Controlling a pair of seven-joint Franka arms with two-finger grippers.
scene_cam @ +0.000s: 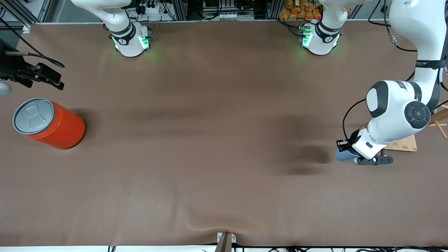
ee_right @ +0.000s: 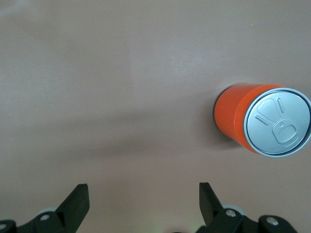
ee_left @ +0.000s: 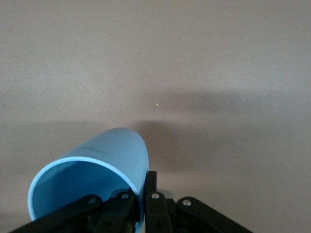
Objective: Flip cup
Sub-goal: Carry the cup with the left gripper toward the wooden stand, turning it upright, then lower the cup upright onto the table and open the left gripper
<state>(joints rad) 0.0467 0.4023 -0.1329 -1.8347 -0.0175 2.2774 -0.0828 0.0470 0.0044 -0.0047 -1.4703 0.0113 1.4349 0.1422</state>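
Note:
The light-blue cup [scene_cam: 341, 155] is held off the table at the left arm's end, upright, mouth up. In the left wrist view the cup [ee_left: 114, 153] shows its darker blue inside and open mouth. My left gripper [scene_cam: 347, 149] is shut on the cup's wall at the rim, one finger inside and one outside. The same grip shows at the left gripper [ee_left: 144, 188] in its own wrist view. My right gripper [scene_cam: 52, 77] waits open over the right arm's end of the table. Nothing lies between the jaws of the right gripper [ee_right: 144, 200].
A big orange can [scene_cam: 52, 124] with a grey lid stands at the right arm's end, beside the right gripper; this orange can [ee_right: 262, 121] also shows in the right wrist view. A wooden board [scene_cam: 402, 144] with a wooden rack [scene_cam: 440, 122] lies by the left arm.

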